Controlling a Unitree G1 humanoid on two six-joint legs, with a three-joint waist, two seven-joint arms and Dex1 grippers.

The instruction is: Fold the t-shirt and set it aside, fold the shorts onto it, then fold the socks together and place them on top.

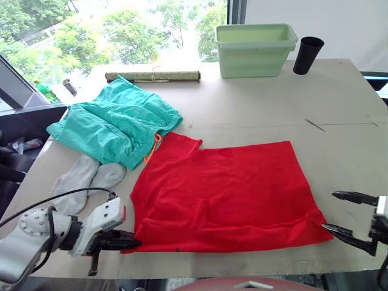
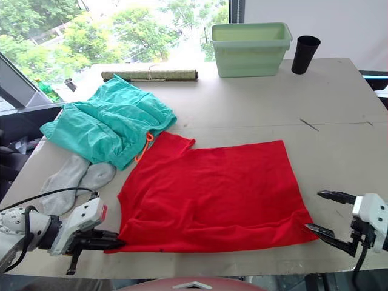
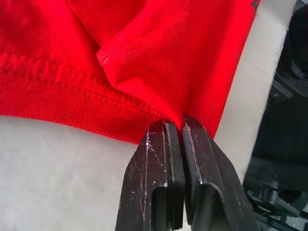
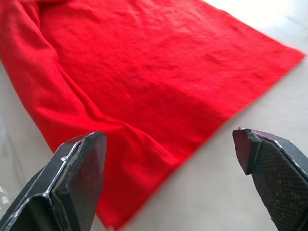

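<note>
The red t-shirt lies spread flat on the table's near half. My left gripper is at its near left corner, shut on the t-shirt's hem. At the near right corner my right gripper is moving, open in the air just above the table. The teal shorts lie rumpled at the left, with an orange drawstring touching the t-shirt. The grey socks rest side by side just in front of the shorts.
A light green bin and a black cup stand at the table's far edge. A rolled mat lies behind the shorts. The table's near edge runs close under both grippers.
</note>
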